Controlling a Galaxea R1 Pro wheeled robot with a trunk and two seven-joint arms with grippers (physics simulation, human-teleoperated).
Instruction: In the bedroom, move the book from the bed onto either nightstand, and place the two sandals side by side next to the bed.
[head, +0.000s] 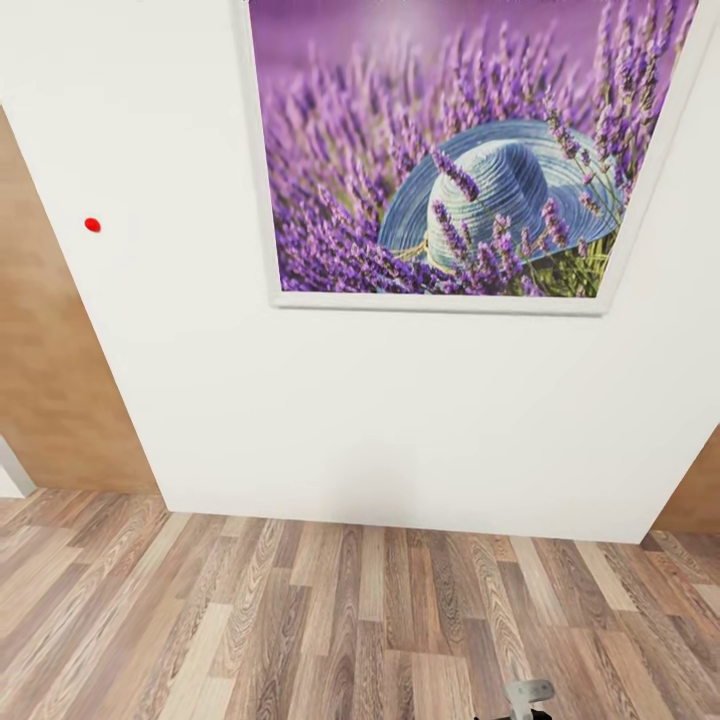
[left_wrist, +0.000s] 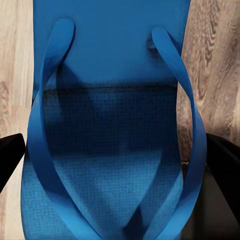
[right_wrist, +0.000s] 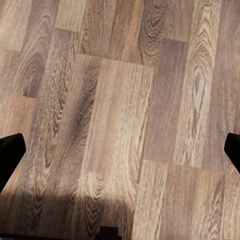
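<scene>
Filling left pincer (left_wrist: 117, 150): one sandal (left_wrist: 112, 110)

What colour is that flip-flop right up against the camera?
Bright blue, straps and sole alike. The sandal shows best in the left wrist view, over wood-plank floor.

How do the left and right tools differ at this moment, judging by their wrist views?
1. The left tool has a bright blue sandal between its dark fingers; the right tool has nothing between its fingers.
2. The left wrist view looks onto the sandal's sole and straps, the right wrist view onto bare wood-plank floor.
Shared: both sets of fingers sit wide apart at the picture edges, above the same floor.
</scene>
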